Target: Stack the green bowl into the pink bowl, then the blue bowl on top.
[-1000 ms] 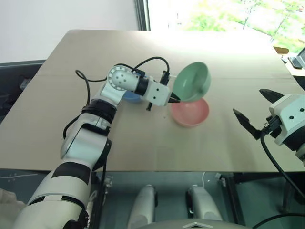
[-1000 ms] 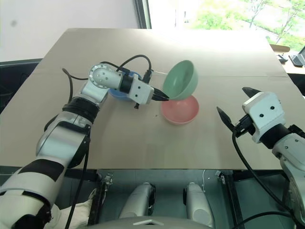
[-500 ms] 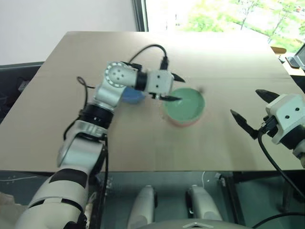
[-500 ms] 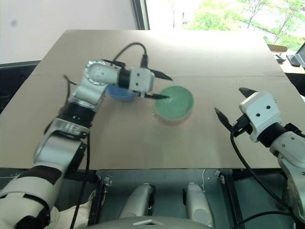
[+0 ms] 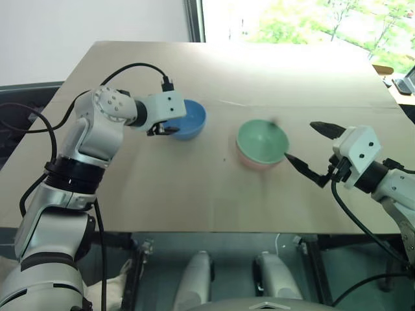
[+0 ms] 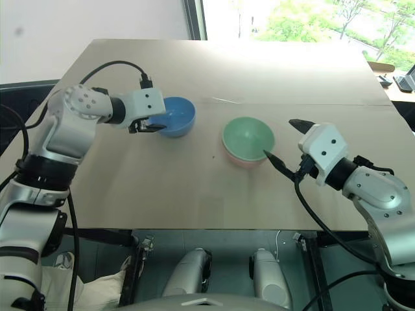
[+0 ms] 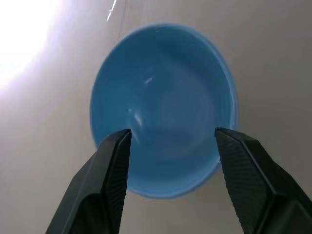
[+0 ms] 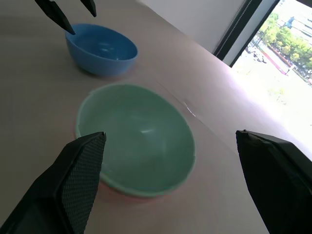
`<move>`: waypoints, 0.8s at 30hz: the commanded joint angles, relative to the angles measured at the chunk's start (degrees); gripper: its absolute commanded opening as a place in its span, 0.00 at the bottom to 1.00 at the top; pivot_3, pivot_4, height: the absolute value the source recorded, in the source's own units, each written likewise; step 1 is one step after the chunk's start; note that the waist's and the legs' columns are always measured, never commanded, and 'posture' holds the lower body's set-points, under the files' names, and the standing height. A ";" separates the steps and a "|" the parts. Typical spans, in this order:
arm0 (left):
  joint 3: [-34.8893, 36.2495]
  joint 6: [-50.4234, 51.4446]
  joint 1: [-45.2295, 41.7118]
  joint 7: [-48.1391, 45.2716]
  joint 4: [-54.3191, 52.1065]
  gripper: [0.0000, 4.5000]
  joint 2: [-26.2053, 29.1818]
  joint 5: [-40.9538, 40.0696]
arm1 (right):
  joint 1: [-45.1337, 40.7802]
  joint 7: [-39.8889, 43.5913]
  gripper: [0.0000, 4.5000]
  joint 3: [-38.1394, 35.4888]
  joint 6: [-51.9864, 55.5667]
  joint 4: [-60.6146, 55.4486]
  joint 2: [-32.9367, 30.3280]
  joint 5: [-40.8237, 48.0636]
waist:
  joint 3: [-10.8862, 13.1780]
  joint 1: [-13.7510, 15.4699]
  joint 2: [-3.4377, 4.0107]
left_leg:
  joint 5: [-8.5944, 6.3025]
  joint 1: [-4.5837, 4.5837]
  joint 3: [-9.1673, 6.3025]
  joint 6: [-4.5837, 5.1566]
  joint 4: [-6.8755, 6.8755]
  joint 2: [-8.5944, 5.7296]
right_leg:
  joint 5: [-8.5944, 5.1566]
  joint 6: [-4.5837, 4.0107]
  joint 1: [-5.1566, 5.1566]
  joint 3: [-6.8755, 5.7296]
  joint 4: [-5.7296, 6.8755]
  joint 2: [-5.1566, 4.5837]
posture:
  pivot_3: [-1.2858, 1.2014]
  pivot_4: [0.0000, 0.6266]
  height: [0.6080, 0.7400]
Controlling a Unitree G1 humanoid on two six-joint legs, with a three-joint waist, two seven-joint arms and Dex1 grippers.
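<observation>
Green bowl sits inside the pink bowl

The green bowl (image 5: 262,140) rests in the pink bowl (image 5: 258,162) on the table (image 5: 194,188). The blue bowl (image 5: 188,120) sits apart. The left gripper (image 5: 167,130) beside it and the right gripper (image 5: 310,150) both have fingers spread, holding nothing

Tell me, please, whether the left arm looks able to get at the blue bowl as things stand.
Probably yes: the left tool is open just at the blue bowl, whose near rim lies between its fingers, and nothing stands between them.
</observation>
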 commanded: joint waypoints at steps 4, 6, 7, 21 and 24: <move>-1.36 0.34 1.85 1.49 -3.86 0.64 -0.76 1.99 | -2.80 1.23 1.00 1.36 -2.47 1.70 -0.52 -0.29 | 0.00 -0.09 0.00 | 0.00 0.00 0.01 0.00 0.00 0.00 | 0.00 0.00 0.00 0.01 0.01 0.00 | 0.52 0.24 1.00; -2.01 -0.35 1.86 1.64 -2.97 0.64 -0.77 2.69 | -2.99 1.22 1.00 1.49 -2.35 1.73 -0.77 -0.50 | 0.00 -0.09 0.00 | 0.00 0.00 0.01 0.00 0.00 0.00 | 0.00 0.00 -0.01 0.01 0.01 0.00 | 0.52 0.24 1.00; -2.67 -1.01 1.74 2.42 -1.90 0.64 -1.08 3.60 | -2.66 1.24 1.00 1.08 -2.34 1.64 -1.02 -0.52 | 0.00 -0.09 0.00 | 0.00 0.00 0.01 0.00 0.00 0.00 | 0.00 0.00 -0.01 0.01 0.01 0.00 | 0.52 0.24 1.00; -3.40 -2.74 -4.37 0.21 1.65 0.26 -4.55 2.87 | 1.50 -1.50 1.00 -0.92 -1.69 -1.63 -1.22 -1.34 | 0.00 -0.22 -0.01 | 0.00 -0.01 0.03 0.00 0.00 0.00 | 0.00 0.00 -0.01 0.02 0.00 0.00 | 0.52 0.24 1.00; -4.29 -4.80 -5.36 -1.24 1.30 0.26 -3.99 3.40 | 1.42 -2.19 1.00 -0.43 -1.72 -1.81 -0.86 -1.76 | 0.00 -0.22 -0.01 | 0.00 -0.01 0.04 0.00 -0.01 0.00 | 0.00 0.00 -0.02 0.03 0.00 0.00 | 0.52 0.24 1.00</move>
